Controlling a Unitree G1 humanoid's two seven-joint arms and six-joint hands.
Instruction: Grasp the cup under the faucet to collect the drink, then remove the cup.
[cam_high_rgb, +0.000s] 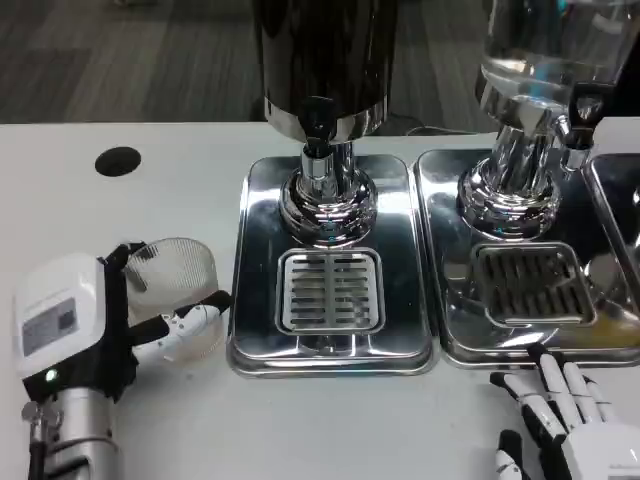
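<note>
Gripping the clear cup (178, 275) (label unreadable), left hand (75, 325) fingers (185, 325).

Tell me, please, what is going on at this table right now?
The left robot hand holds a clear plastic cup on the white table, left of the dark drink dispenser. The cup is not yet under that dispenser's faucet; the drip grille below is bare. The right robot hand rests open by the front of the second dispenser's tray.

Clear ribbed cup (178, 285) upright on table (150, 210), left of faucet (318, 125), not under it.
</note>
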